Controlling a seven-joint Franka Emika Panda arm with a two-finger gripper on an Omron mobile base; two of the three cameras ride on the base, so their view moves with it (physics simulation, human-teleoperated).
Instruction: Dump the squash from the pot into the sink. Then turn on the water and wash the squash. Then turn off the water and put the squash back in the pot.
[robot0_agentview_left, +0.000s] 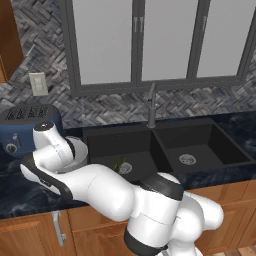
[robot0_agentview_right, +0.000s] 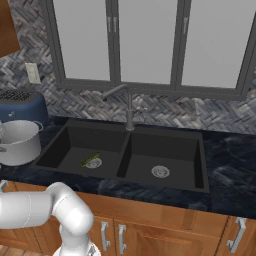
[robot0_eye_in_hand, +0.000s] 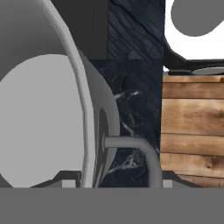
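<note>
Down in the sink's (robot0_agentview_right: 60, 145) left basin lies the small green squash (robot0_agentview_right: 90, 159) beside the drain; the pot's (robot0_agentview_right: 20, 142) grey rim sits between the claw's (robot0_eye_in_hand: 113, 183) fingertips, grip unclear.

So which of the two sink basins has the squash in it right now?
The left basin, the one nearest the pot. The squash lies on its floor beside the round silver drain. The right basin holds just its own drain.
</note>
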